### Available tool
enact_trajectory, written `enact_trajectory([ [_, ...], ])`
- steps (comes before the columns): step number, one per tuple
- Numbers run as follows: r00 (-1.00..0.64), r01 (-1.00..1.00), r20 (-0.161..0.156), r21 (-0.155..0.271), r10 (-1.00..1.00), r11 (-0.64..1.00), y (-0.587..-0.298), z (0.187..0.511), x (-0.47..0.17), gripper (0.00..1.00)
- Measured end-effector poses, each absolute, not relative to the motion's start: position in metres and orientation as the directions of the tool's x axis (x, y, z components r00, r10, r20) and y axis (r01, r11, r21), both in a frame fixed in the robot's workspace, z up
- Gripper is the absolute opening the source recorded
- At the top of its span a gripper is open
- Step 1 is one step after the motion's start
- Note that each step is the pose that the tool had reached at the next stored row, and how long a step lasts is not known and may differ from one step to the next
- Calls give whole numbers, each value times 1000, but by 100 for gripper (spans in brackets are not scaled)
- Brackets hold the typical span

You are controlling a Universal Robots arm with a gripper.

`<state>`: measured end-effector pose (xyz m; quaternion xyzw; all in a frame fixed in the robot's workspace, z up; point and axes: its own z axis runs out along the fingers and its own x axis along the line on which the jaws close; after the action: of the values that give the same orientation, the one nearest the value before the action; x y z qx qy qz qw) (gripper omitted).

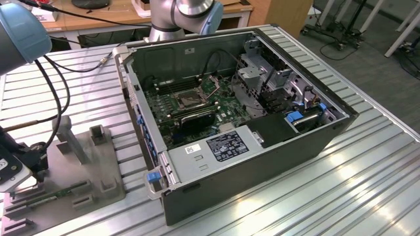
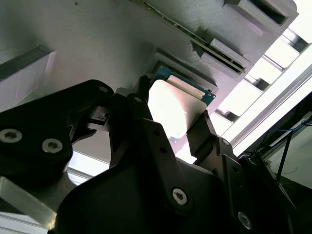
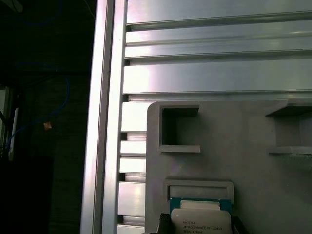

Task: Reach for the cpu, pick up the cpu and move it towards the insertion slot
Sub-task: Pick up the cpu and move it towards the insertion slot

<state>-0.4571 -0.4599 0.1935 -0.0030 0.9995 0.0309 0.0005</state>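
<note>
Black gripper (image 2: 173, 103) straddles small flat square silvery cpu (image 2: 170, 114) in second wrist view; cannot tell if clamped or w/ gap; cpu lies flat in recess of grey plastic fixture plate (image 3: 253, 185); square metal-framed insertion slot (image 1: 189, 100) on green motherboard (image 1: 161, 105) sits well apart, toward exterior view's right.

Universal Robots arm (image 1: 187, 12), exterior view: base column (image 1: 164, 29) stands at the far side, and a blue-capped joint (image 1: 19, 29) sits at that view's upper left. The wrist (image 1: 12, 169) hangs low at the exterior view's left edge. Second wrist view: black gripper (image 2: 173, 114) pointing downward, with its bolted linkage body (image 2: 146, 195) nearest the camera.
</note>
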Motion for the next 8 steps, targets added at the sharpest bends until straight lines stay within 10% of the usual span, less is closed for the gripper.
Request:
enact_trajectory([
  [8, -1000, -6, -1, 58, -6, 998, -460, 194, -457, 55],
])
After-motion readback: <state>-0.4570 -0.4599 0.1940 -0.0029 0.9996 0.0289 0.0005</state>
